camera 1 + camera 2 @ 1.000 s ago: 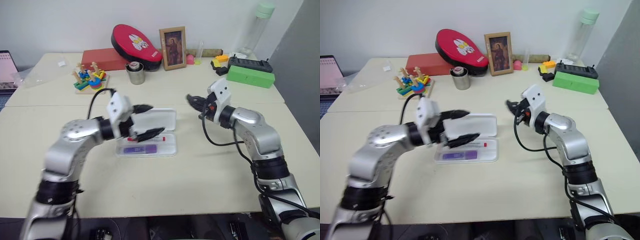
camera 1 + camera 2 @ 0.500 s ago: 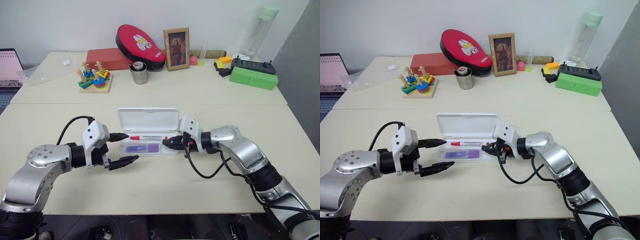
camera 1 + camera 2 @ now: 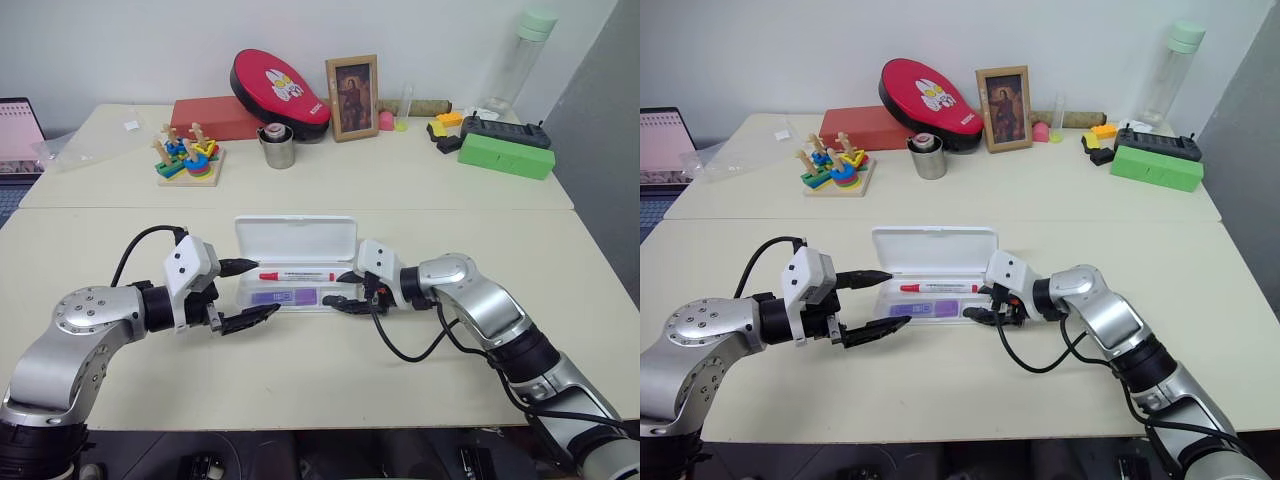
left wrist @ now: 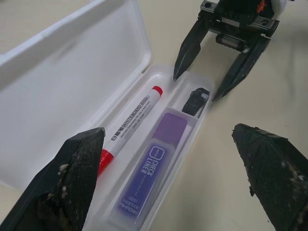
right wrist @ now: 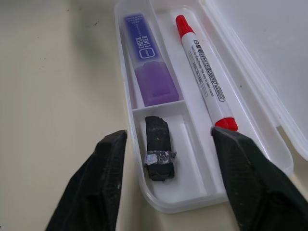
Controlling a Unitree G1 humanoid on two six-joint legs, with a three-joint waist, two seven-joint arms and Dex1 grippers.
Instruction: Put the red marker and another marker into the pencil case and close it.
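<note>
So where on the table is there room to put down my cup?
The table is bare in front of the pencil case, and between it and the stacking toy. The back edge is crowded: red box, metal cup, picture frame, green box. Both open grippers, left and right, flank the case.

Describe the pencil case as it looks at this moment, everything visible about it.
The pencil case is a flat white plastic box with rounded corners, lying open on the table, lid hinged back. Its tray holds the red marker in the long slot, the purple marker beside it, and a small black block in an end compartment. Neither gripper touches it.
</note>
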